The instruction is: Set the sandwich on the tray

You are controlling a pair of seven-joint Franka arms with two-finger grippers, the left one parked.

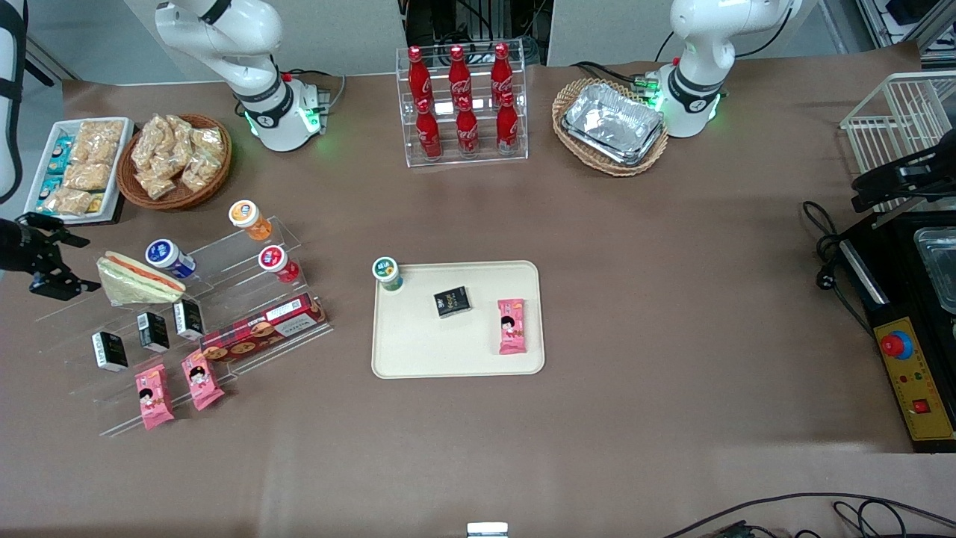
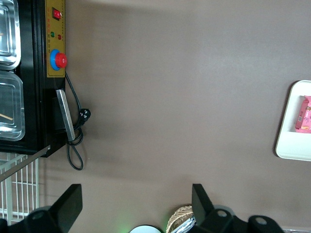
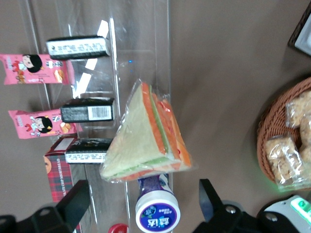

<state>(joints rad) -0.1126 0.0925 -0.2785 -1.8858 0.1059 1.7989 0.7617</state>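
Brown paper covers the whole table (image 1: 642, 246), and it's a busy spread. At the working arm's end stands a clear acrylic stepped rack (image 1: 224, 299), and the sandwich (image 1: 134, 280) lies on its upper step, a clear-wrapped wedge with orange and green filling along one edge. From the wrist camera the sandwich (image 3: 146, 141) fills the middle of the picture, with a blue-capped bottle (image 3: 156, 208) just beside its wide end.

And the gripper (image 1: 46, 258) hangs at the sandwich's nine o'clock in the front view, close to it but apart, nothing held. Its two dark fingers (image 3: 73, 201) stand wide, one to each side of the bottle in the wrist view.

On the rack, nearer the front camera than the sandwich, sit three small black cartons (image 1: 153, 331), a plaid biscuit box (image 1: 261, 329) and two pink snack packets (image 1: 175, 388). An orange-capped bottle (image 1: 249, 219) and a red-capped bottle (image 1: 278, 263) lie on the upper steps.

Over to the cream tray (image 1: 418, 351), mid-table, at the sandwich's three o'clock and well apart. It carries a green-capped bottle (image 1: 387, 272) at one corner, a black carton (image 1: 452, 301) and a pink snack packet (image 1: 511, 326).

At twelve o'clock from the tray, a clear rack of red cola bottles (image 1: 463, 104). A wicker basket of bagged snacks (image 1: 175, 159) sits at the sandwich's twelve o'clock.
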